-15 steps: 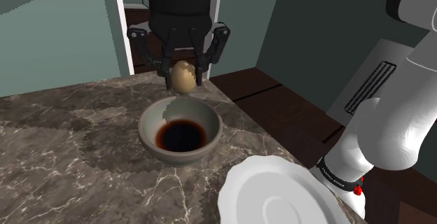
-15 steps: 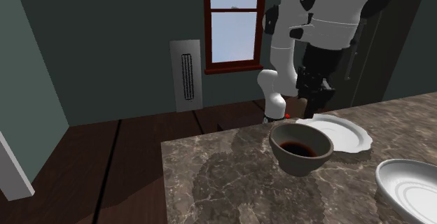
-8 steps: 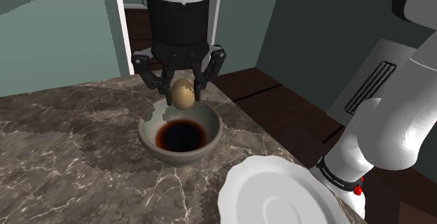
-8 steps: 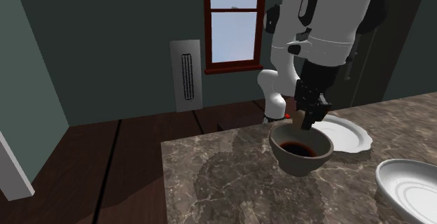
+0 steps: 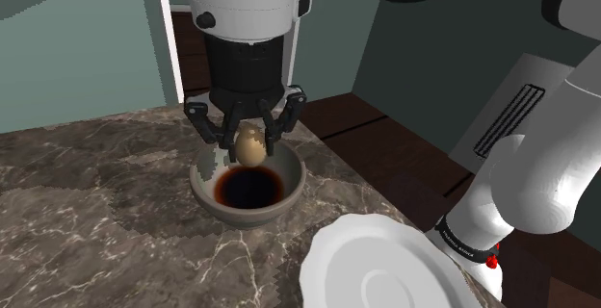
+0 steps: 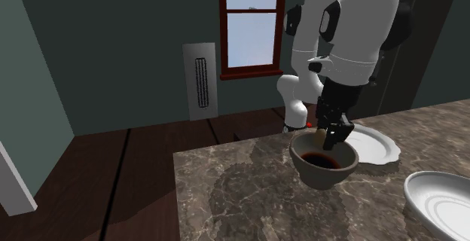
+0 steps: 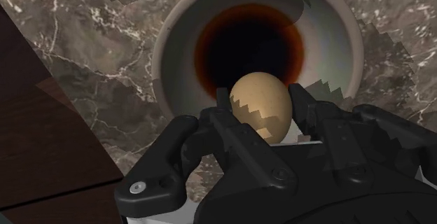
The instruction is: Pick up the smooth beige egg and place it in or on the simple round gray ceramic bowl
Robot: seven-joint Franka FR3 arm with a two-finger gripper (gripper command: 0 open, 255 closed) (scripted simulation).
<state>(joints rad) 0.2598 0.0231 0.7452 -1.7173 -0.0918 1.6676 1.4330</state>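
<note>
A beige egg [image 5: 250,145] is clasped between the black fingers of my gripper [image 5: 249,147], which is shut on it. It hangs just above the rim of a round grey bowl [image 5: 289,192] with a dark centre, on the marble counter. Seen from the wrist, the egg [image 7: 262,106] sits over the bowl's [image 7: 333,19] near inner wall, with the dark bottom beyond it. From the second exterior view the gripper [image 6: 328,133] holds the egg [image 6: 321,135] at the bowl's [image 6: 325,170] far rim.
A white plate [image 5: 380,272] lies on the counter near the stand, just beside the bowl. Another white dish [image 6: 442,194] sits at the second exterior view's lower right. The counter's edge drops to dark wood floor [image 7: 38,145] close behind the bowl.
The gripper has come down with the egg, from well above the bowl to just over its rim. The bowl and plates have stayed put.
</note>
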